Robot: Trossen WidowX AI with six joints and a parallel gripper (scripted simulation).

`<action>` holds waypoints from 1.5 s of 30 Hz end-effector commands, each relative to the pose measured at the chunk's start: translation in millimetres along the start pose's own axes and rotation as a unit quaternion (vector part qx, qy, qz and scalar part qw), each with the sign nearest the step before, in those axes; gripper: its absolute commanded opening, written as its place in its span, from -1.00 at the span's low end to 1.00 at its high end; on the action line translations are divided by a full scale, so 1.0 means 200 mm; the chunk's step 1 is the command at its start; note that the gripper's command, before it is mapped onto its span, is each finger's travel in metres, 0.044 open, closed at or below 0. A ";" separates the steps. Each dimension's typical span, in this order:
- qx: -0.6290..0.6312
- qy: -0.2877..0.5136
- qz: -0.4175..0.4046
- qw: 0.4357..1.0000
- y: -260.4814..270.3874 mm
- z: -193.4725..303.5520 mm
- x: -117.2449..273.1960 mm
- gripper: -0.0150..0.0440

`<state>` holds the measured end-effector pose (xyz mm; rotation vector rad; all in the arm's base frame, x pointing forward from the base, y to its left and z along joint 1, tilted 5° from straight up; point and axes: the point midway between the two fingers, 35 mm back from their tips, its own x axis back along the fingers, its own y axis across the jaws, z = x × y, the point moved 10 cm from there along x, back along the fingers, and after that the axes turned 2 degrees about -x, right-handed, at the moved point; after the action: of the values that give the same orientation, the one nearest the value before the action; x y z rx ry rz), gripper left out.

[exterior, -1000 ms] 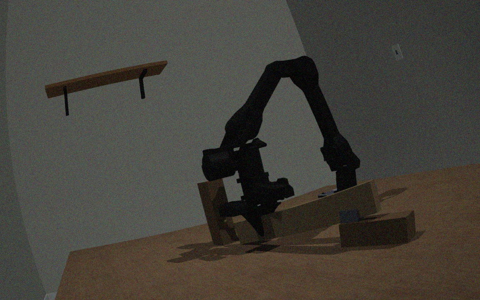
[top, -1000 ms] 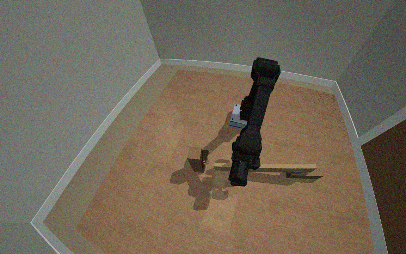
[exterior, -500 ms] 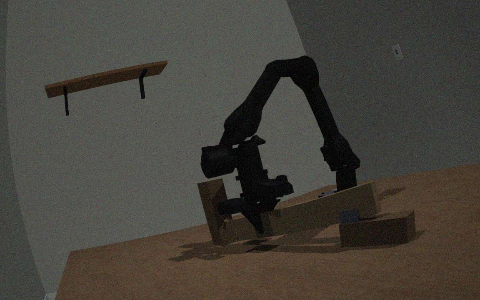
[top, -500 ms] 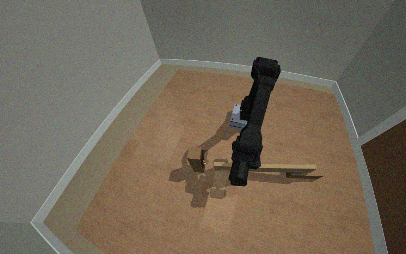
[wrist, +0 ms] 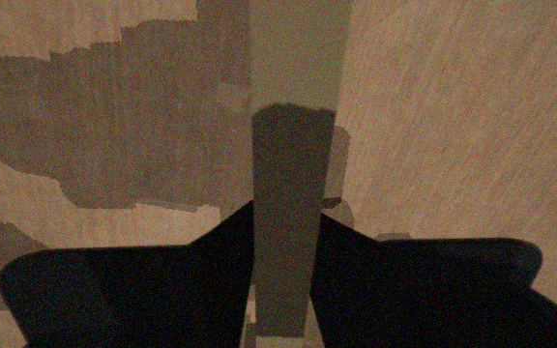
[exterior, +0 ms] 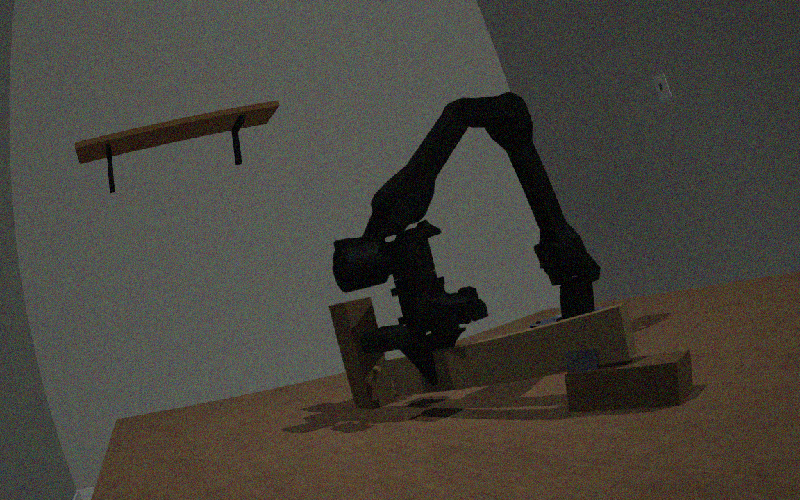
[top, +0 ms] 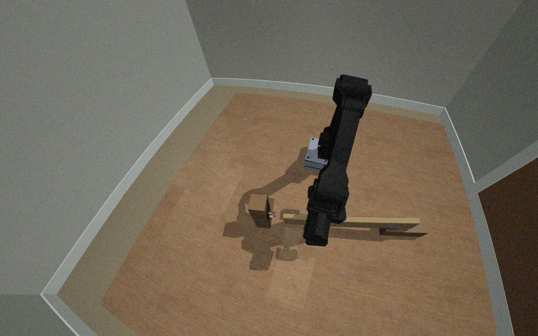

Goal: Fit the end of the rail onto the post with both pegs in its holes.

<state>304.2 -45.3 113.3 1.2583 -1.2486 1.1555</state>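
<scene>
rail (top: 371,220): middle part hidden under the arm (top: 337,158) in the top view; in the wrist view both ends run out of the picture.
holes: not visible in any view (the rail end is too small and dark).
pegs (top: 271,214): very small in the top view; cannot tell if they touch the rail.
gripper (wrist: 285,227): fingers cut by the lower edge in the wrist view.
bracket (exterior: 582,359): small, dark, shape unclear.

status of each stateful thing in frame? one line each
gripper: shut on the rail near its post end
rail: sloped, near end low, not on the pegs
pegs: bare, gap to the rail end
post: upright
footboard block: carries the rail's far end
</scene>
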 end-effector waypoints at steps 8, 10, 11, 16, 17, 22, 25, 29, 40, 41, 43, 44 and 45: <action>0.001 -0.003 0.008 1.000 -0.01 0.00 0.05 -0.49; 0.001 -0.003 0.008 1.000 -0.01 0.00 0.05 -0.49; 0.001 -0.003 0.008 1.000 -0.01 0.00 0.06 -0.49; 0.001 -0.003 0.008 1.000 -0.01 0.00 0.07 -0.49; 0.001 -0.003 0.008 1.000 -0.01 0.00 0.07 -0.49; 0.001 -0.003 0.008 1.000 -0.01 0.00 0.08 -0.49; 0.001 -0.003 0.008 1.000 -0.01 0.00 0.09 -0.49; 0.001 -0.003 0.008 1.000 -0.01 0.00 0.10 -0.49; 0.001 -0.003 0.008 1.000 -0.01 0.00 0.13 -0.49; 0.001 -0.003 0.008 1.000 -0.01 0.00 0.13 -0.49; 0.001 -0.003 0.008 1.000 -0.01 0.00 0.14 -0.49; 0.001 -0.003 0.008 1.000 -0.01 0.00 0.14 -0.49; 0.001 -0.003 0.008 1.000 -0.01 0.00 0.14 -0.49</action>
<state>305.5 -46.9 135.5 1.2587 -1.2482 1.1542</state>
